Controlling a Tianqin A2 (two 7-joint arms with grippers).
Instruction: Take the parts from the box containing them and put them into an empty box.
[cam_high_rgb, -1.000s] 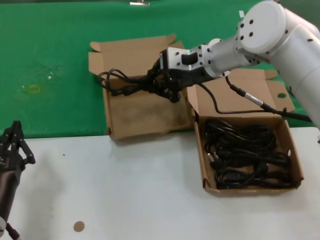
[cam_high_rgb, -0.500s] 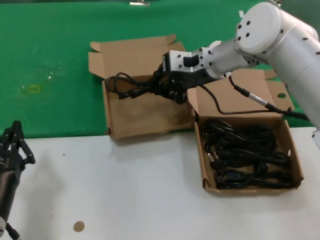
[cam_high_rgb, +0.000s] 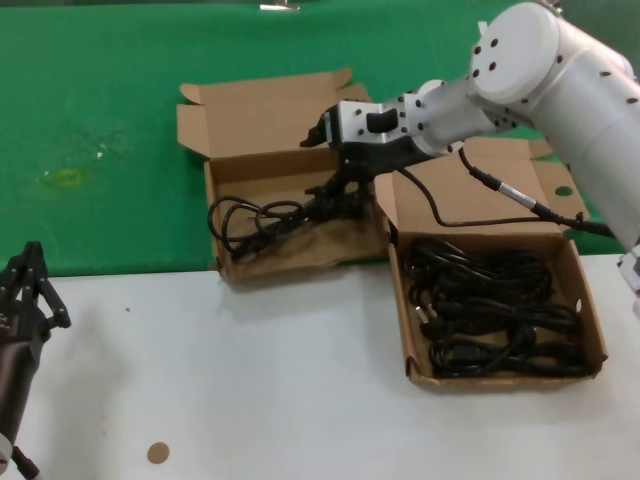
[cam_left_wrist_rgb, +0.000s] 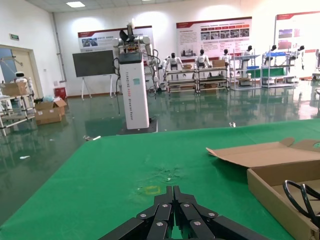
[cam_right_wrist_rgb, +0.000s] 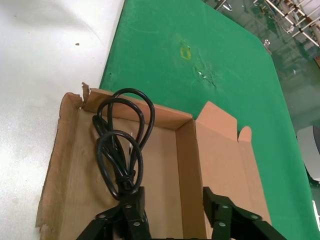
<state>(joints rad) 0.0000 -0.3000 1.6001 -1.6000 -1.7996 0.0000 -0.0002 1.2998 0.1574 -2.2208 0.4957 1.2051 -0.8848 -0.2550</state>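
"Where is the looped black cable bundle (cam_high_rgb: 262, 220) now?"

"It lies in the smaller brown cardboard box (cam_high_rgb: 290, 250), its long way running out from the right gripper (cam_high_rgb: 335, 165), which hangs just above with fingers spread."

"The left gripper (cam_high_rgb: 25, 290)?"

"Far off, pressed together."

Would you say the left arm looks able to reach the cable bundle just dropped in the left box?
Probably not readily: the left end effector sits parked far off, shut, while the cable bundle lies under the right end effector.
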